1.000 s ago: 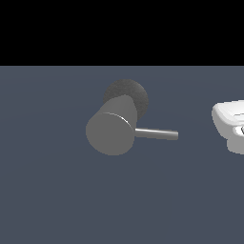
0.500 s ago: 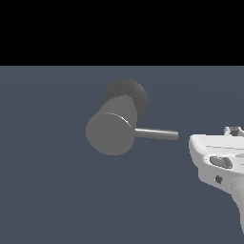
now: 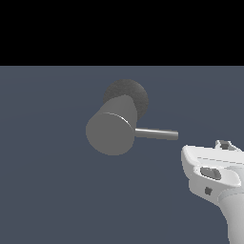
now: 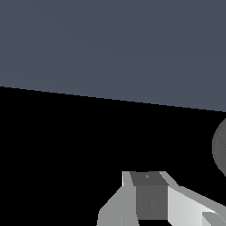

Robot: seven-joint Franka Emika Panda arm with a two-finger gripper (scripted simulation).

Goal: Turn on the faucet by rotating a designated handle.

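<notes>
Lying apart from the claw (image 3: 209,162), the handle (image 3: 156,134).

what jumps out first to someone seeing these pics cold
The thick grey faucet sits mid-scene on a dark blue-grey floor, its flat round face turned toward the exterior camera, with a dark speckled base behind it. A thin shiny handle projects toward the exterior view's right. The white tool sits low at that view's right, apart from the handle.

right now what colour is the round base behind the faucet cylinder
Dark speckled grey, darker than the matte grey faucet in front of it; the base shows best in the exterior view.
</notes>
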